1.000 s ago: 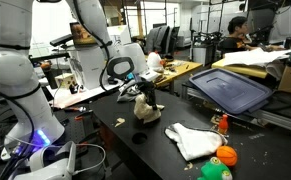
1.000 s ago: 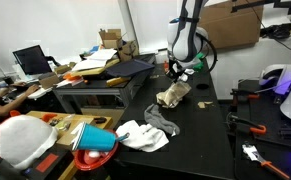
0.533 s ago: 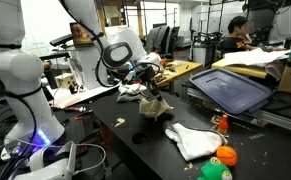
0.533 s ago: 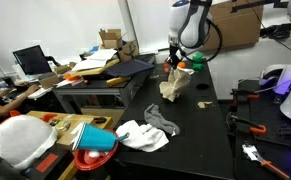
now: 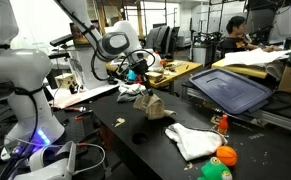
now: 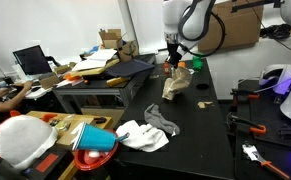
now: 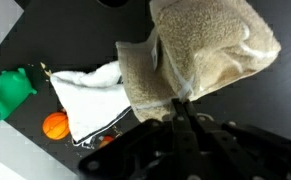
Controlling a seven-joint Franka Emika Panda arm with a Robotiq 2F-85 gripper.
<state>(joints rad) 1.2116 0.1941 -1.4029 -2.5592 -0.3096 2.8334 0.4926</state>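
While my pincer (image 7: 180,100) is clamped shut on its upper edge, item one, the tan towel (image 7: 210,45), hangs from it above the black table (image 7: 65,30).

Item two: white cloth (image 7: 90,95), lying at the towel's nine o'clock in the wrist view.

Item three: orange ball (image 7: 55,125), just beside the cloth at its seven o'clock.

Item four: green toy (image 7: 10,90), at the cloth's nine o'clock.
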